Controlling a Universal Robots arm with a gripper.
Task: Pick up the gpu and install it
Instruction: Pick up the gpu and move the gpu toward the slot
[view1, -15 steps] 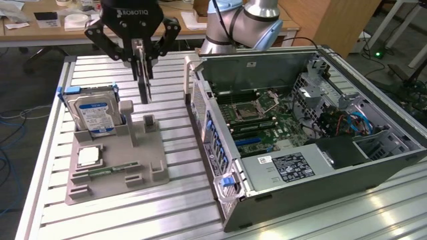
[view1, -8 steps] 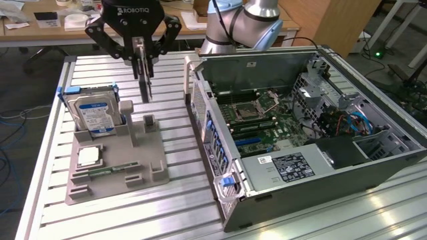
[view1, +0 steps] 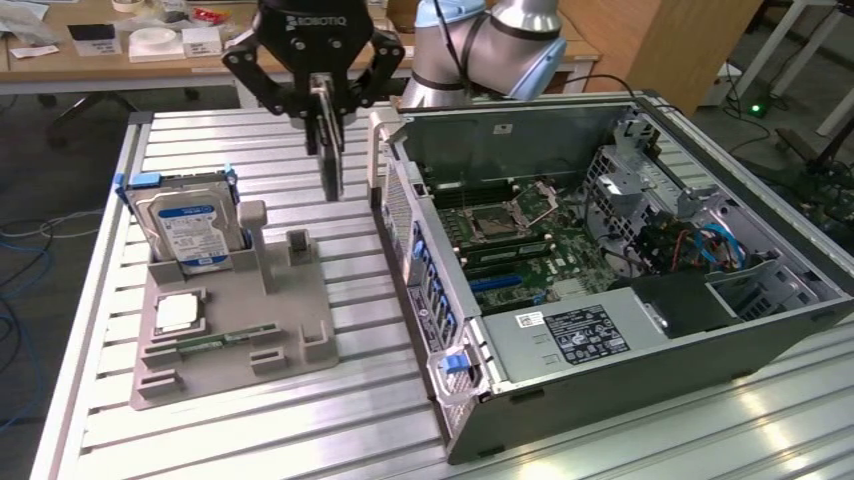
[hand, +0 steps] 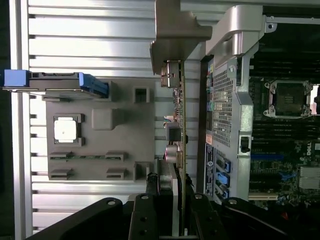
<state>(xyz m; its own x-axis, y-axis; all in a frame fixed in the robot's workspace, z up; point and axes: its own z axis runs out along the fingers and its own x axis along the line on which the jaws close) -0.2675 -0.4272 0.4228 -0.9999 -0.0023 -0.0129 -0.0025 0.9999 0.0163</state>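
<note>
The gpu (view1: 330, 155) is a thin dark card hanging edge-on and upright above the slatted table, between the grey fixture (view1: 287, 300) and the open computer case (view1: 561, 400). My gripper (view1: 327, 98) is shut on the card's top edge. In the wrist view the gpu (hand: 178, 125) runs away from my gripper (hand: 175, 200), and its silver end bracket (hand: 177, 27) is at the far end, close beside the case's rear panel (hand: 225, 100). The motherboard (view1: 514, 240) lies exposed inside the case.
On the grey fixture stand a blue-labelled hard drive (view1: 187, 225), a square processor chip (view1: 176, 312) and a narrow green memory stick (view1: 220, 338). The robot arm's base (view1: 487, 50) is behind the case. Benches with clutter (view1: 120, 40) stand beyond the table.
</note>
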